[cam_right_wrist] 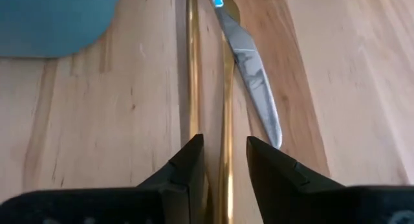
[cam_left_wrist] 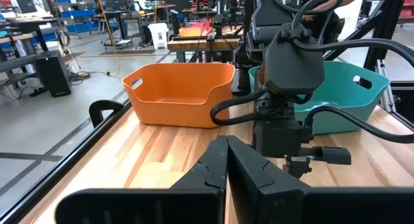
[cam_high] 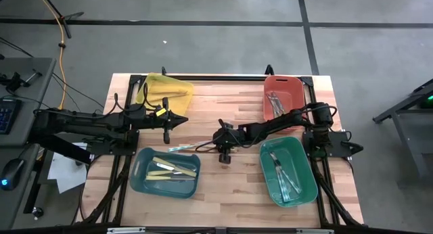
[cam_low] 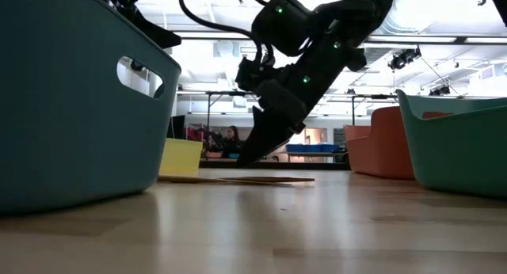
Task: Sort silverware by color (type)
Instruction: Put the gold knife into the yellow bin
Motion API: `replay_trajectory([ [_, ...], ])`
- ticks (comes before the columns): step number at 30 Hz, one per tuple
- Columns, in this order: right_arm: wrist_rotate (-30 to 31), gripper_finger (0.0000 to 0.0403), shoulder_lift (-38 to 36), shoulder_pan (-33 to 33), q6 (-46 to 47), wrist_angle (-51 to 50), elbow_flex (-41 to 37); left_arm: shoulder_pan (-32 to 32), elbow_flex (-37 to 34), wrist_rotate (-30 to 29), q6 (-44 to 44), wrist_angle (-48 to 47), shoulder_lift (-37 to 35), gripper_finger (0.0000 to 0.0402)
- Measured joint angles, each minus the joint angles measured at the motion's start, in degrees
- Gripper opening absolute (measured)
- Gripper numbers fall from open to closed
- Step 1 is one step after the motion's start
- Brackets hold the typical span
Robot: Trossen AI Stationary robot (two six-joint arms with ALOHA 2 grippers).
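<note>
- We see the right gripper point(cam_right_wrist: 223, 162) lowered to the light wooden slatted table point(cam_high: 230, 186) near its middle, just right of the blue plastic bin point(cam_high: 141, 183). Its two dark fingers point(cam_right_wrist: 187, 166) stand a little apart, straddling a thin gold-tan utensil handle point(cam_right_wrist: 226, 130) that lies flat on the wood; we cannot tell whether the pads already press on it.
- A second gold-tan utensil handle point(cam_right_wrist: 192, 68) lies just beside the first, running alongside it, passing under one fingertip.
- A shiny silver-grey knife with a teal-tinted handle end point(cam_right_wrist: 255, 78) lies slanted across the far part of the first gold handle, its blade tip resting on the table near the gripper's fingers.
- From the low view, the same gripper point(cam_low: 257, 151) touches down at the flat utensils point(cam_low: 238, 179) on the tabletop.
- The left gripper point(cam_high: 177, 120) hovers left of centre, beside the yellow plastic bin point(cam_high: 177, 86), its fingers point(cam_left_wrist: 242, 166) pressed together with nothing between them.
- Cream-yellow utensils point(cam_high: 172, 168) lie in the blue bin, silver-grey ones point(cam_high: 274, 102) in the orange-red plastic bin point(cam_high: 298, 85), and more silver-grey pieces point(cam_high: 284, 173) in the green plastic bin point(cam_high: 308, 183) at the right front.
</note>
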Motion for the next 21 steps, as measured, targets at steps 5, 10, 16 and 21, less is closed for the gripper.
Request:
replay_trajectory([
  [5,-0.8,0.0099,0.0,0.0,0.0,-0.1,0.0,0.0,0.0,0.0,0.0,0.0,0.0,0.0],
  [10,-0.8,0.0099,0.0,0.0,0.0,-0.3,0.0,0.0,0.0,0.0,0.0,0.0,0.0,0.0],
  [16,0.9,0.0099,0.0,0.0,0.0,-1.2,0.0,0.0,0.0,0.0,0.0,0.0,0.0,0.0],
  [21,0.9,0.0099,0.0,0.0,0.0,-1.3,0.0,0.0,0.0,0.0,0.0,0.0,0.0,0.0],
])
